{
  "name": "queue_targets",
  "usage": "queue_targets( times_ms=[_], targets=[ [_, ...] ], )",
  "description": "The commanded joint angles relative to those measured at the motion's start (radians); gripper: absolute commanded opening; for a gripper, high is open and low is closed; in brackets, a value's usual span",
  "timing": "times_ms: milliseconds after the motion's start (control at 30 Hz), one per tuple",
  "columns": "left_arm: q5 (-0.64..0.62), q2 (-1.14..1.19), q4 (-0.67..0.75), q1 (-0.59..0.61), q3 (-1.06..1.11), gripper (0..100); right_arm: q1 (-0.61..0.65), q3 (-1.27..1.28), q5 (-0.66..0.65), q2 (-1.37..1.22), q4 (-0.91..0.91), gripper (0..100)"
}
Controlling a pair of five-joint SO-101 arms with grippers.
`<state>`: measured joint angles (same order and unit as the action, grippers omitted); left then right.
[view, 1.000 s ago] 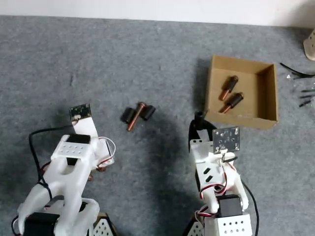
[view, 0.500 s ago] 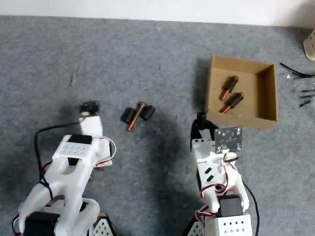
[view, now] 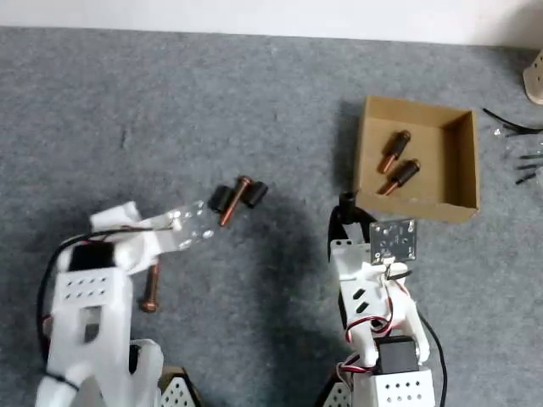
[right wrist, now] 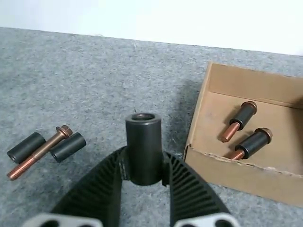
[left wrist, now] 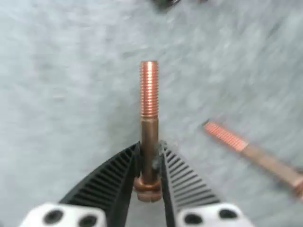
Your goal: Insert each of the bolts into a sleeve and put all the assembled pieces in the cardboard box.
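My left gripper (left wrist: 149,163) is shut on a copper bolt (left wrist: 149,101), gripped near its head, with the threaded end pointing away. In the high view this gripper (view: 195,224) points steeply down, just left of two black sleeves (view: 222,199) (view: 257,194) with a loose bolt (view: 233,202) between them. Another bolt (view: 150,288) lies on the mat beside the left arm. My right gripper (right wrist: 143,172) is shut on an upright black sleeve (right wrist: 143,146), close to the near left corner of the cardboard box (view: 416,208). Two assembled pieces (view: 394,150) (view: 400,176) lie inside the box.
Grey mat covers the table. Dark cables and small screws (view: 519,157) lie right of the box, and a pale object (view: 534,76) sits at the far right edge. Open mat stretches beyond the sleeves and between the two arms.
The left arm has turned, and its camera mount now points right toward the sleeves instead of away from me. A bolt on the mat beside it has come into sight. The right arm has barely moved.
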<state>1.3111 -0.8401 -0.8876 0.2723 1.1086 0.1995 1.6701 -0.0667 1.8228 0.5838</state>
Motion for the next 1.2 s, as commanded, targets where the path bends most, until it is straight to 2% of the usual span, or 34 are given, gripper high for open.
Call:
queue_targets(
  times_ms=[0,100,233,433,700,933,1067,1167],
  targets=[
    [0.259,-0.074,-0.032,0.122,-0.044,0,-0.010,0.133,-0.011,0.010,-0.028,0.9],
    [0.318,-0.038,-0.068,0.193,-0.048,0,-0.010,0.133,-0.011,0.010,-0.028,0.9],
    [0.331,0.094,-0.072,0.259,-0.147,0,-0.010,0.133,-0.011,0.010,-0.025,0.9],
    [0.325,0.479,-0.106,0.312,-0.435,0,-0.010,0.133,-0.011,0.010,-0.025,0.9],
    [0.308,0.920,-0.270,0.355,-0.849,1,-0.010,0.133,-0.011,0.010,-0.025,0.9],
    [0.044,1.119,-0.269,0.367,-1.027,18,-0.010,0.133,-0.011,0.010,-0.025,0.9],
    [-0.081,1.147,-0.272,0.361,-1.101,19,-0.010,0.133,-0.011,0.010,-0.025,0.9],
    [-0.275,1.147,-0.276,0.357,-1.136,19,-0.010,0.133,-0.011,0.010,-0.025,0.9]
  ],
)
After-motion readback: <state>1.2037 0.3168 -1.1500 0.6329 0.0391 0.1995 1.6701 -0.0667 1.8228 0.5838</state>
